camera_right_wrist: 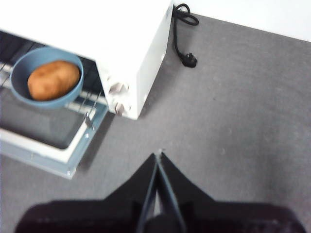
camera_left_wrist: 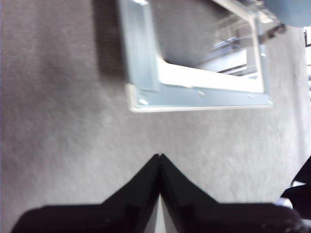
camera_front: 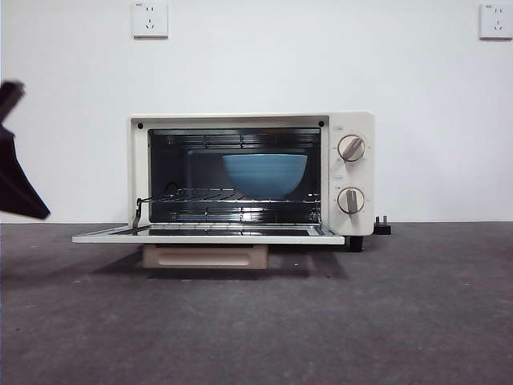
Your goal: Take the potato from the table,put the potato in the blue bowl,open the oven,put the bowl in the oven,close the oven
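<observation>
Wrist views show the left pincer [camera_left_wrist: 160, 156] and right pincer [camera_right_wrist: 159, 155] pressed together, hovering above the table [camera_right_wrist: 243, 107].

A glossy, faintly ridged wall is shown by the blue bowl [camera_front: 264, 175], set on a thin metal wire rack [camera_front: 210, 195]. The potato [camera_right_wrist: 53, 79] appears matt. The table [camera_front: 401, 313] is seen as speckled, matt grey.

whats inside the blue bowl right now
The potato lies in the blue bowl on the oven rack. The front view shows only the bowl's wall; whatever lies under the potato is covered.
</observation>
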